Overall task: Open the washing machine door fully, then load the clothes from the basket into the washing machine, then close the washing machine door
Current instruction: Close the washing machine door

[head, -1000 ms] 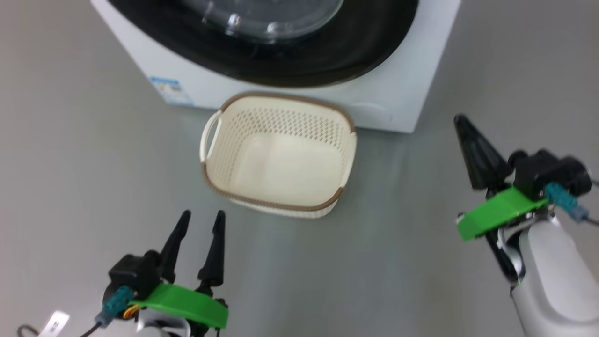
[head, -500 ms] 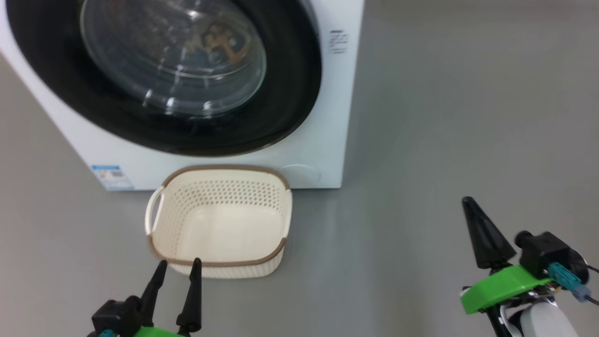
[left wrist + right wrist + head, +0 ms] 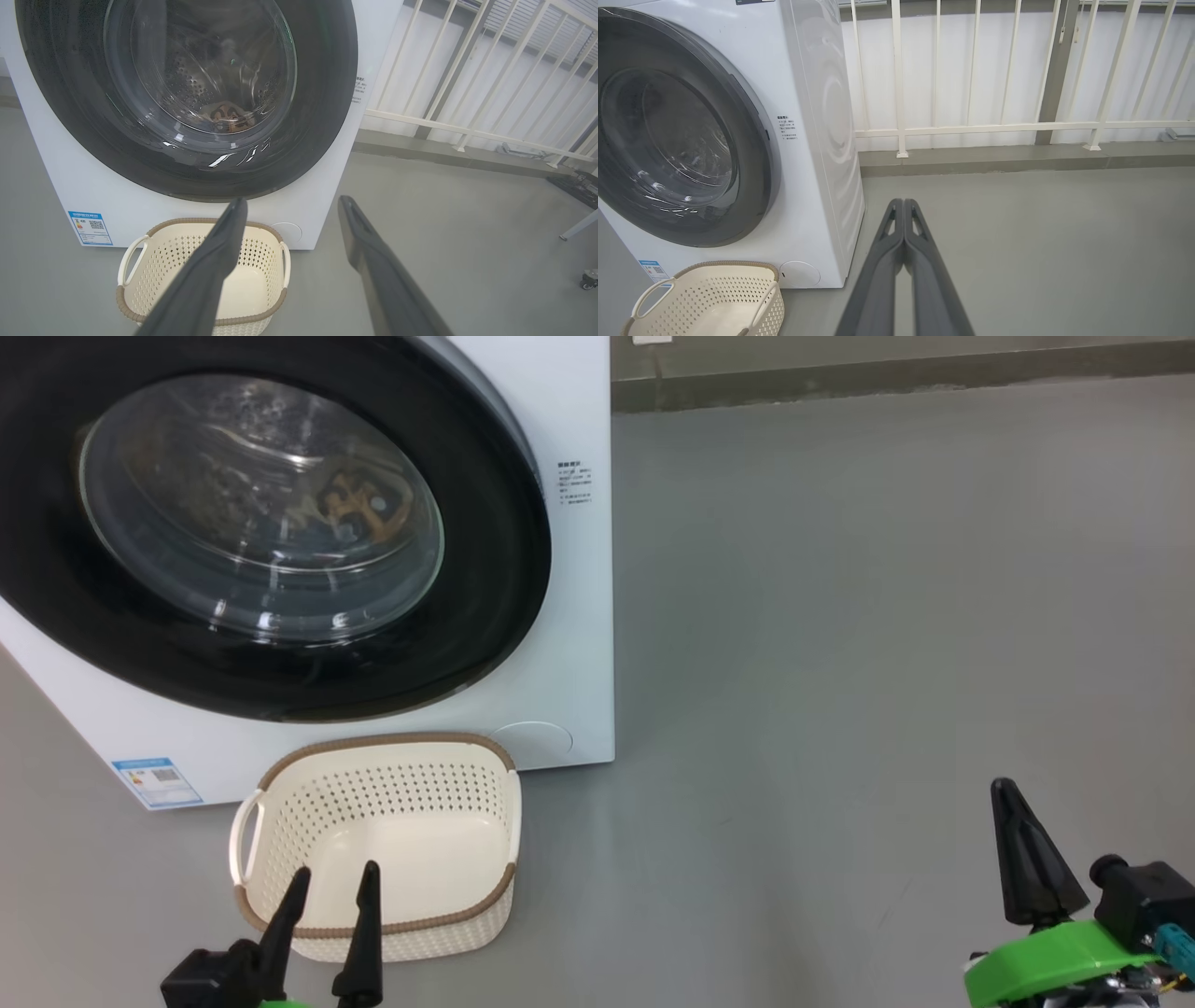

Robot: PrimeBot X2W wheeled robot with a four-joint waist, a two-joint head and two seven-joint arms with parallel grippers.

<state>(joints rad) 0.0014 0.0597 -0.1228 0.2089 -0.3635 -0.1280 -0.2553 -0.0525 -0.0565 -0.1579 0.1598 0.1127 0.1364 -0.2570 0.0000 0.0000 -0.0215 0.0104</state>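
Just beyond spread left fingers [image 3: 366,915]: basket [image 3: 392,741], before washing machine [image 3: 581,616].

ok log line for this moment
washing machine door shut | basket empty | clothes in drum | left tool open, empty | right tool shut, empty

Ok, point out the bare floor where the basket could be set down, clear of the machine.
The widest bare floor lies right of the washing machine, running back to the white railing. A narrower strip lies left of the basket. It is crowded where the basket sits close to the machine's front.
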